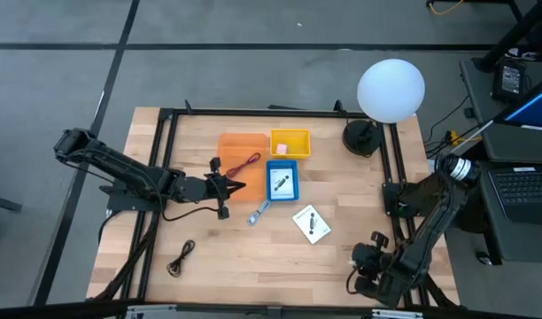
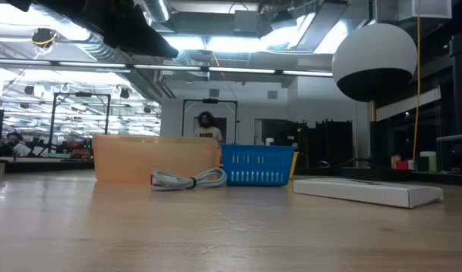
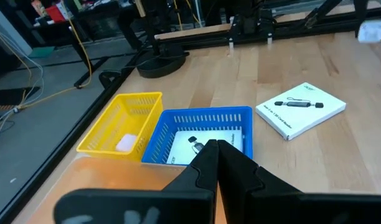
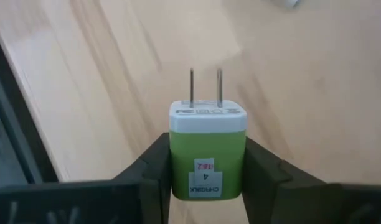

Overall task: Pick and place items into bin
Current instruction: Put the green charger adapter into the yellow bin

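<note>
My right gripper [image 4: 207, 163], near the table's front right corner [image 1: 370, 259], is shut on a green wall charger [image 4: 207, 152] with a white cap and two prongs. My left gripper [image 3: 218, 149] is shut with nothing in it and hovers by the orange bin's [image 1: 242, 149] near edge, pointing at the blue bin [image 3: 206, 124]. A thin red cable [image 1: 244, 164] lies in the orange bin. One white box [image 1: 282, 183] lies in the blue bin, and a pale pink piece [image 3: 125, 143] in the yellow bin [image 1: 290, 143]. A second white box [image 1: 312, 223], a coiled grey-blue cable [image 1: 259, 211] and a black cable [image 1: 181, 259] lie on the table. My right gripper pinches the charger's green body by two opposite sides [image 4: 178, 163], one finger on each. The fingers come steeply from above. The white cap and prongs [image 4: 205, 84] stick out beyond the fingertips, toward the tabletop. The charger looks clear of the wood.
A black-based lamp with a white globe [image 1: 391, 89] stands at the far right corner. A black frame [image 1: 253, 112] runs along the table's edges. Bare wood [image 1: 253, 266] lies along the near side between the black cable and my right arm.
</note>
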Motion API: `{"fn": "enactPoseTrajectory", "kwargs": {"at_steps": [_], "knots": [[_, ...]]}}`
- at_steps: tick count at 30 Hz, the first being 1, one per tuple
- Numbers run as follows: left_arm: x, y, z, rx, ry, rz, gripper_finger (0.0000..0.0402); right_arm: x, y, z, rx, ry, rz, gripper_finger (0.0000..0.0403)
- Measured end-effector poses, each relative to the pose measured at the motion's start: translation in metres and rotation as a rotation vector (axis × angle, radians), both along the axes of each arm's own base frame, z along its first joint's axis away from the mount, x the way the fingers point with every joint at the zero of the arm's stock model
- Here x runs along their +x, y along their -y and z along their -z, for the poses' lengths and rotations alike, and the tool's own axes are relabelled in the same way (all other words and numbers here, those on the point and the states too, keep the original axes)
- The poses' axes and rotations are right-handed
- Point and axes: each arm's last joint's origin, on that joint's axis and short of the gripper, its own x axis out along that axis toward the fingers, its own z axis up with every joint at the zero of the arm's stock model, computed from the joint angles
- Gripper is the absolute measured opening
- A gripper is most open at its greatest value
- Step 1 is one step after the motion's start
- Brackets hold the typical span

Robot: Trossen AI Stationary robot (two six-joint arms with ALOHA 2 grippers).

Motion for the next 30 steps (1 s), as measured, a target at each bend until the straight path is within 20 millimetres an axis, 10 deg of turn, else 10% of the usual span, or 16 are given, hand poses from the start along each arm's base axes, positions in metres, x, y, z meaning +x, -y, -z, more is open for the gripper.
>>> {"fn": "enactPoseTrajectory", "kwargs": {"at_steps": [17,30], "knots": [[0.0,-0.001,0.007,0.032,-0.113,0.216,0.0001,0.023,0.04,-0.036,-0.255,0.349,0.023,0.0117],[0.005,-0.034,0.007,0.048,-0.131,0.157,0.0003,0.082,0.093,0.014,-0.436,0.591,-0.002,0.0116]]}}
